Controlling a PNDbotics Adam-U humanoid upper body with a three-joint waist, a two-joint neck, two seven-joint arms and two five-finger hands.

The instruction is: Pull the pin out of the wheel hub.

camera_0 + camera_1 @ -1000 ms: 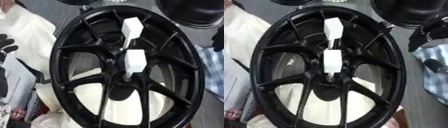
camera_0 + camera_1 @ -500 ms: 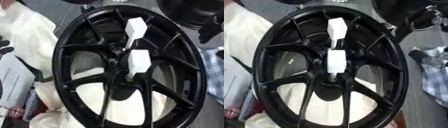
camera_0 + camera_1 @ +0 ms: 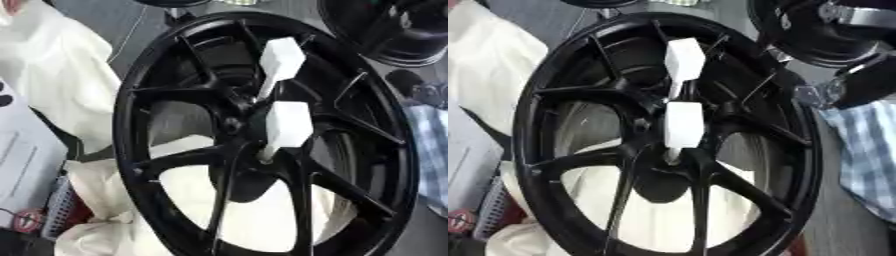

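A large black spoked wheel (image 3: 128, 131) fills both views, lying tilted on white cloth. Two white pins stand in its hub (image 3: 234, 124). The upper pin (image 3: 282, 58) has a block-shaped head on a thin stem that leans down to the hub. The lower pin (image 3: 287, 126) stands just below it, its stem seated in a hole beside the hub centre. My right hand (image 3: 866, 81) is a dark shape with silver joints at the right edge, apart from the wheel and both pins. Only a dark sliver of my left hand (image 3: 3, 98) shows at the left edge.
A second black wheel (image 3: 395, 36) lies at the upper right. White cloth (image 3: 61, 80) spreads under and left of the main wheel. Blue checked fabric (image 3: 866, 150) lies at the right. A white flat object (image 3: 22, 160) and something red (image 3: 26, 220) sit at the lower left.
My left hand has slid almost out of the picture at the left edge. My right hand has shifted about at the right edge. Both pins stay in the hub.
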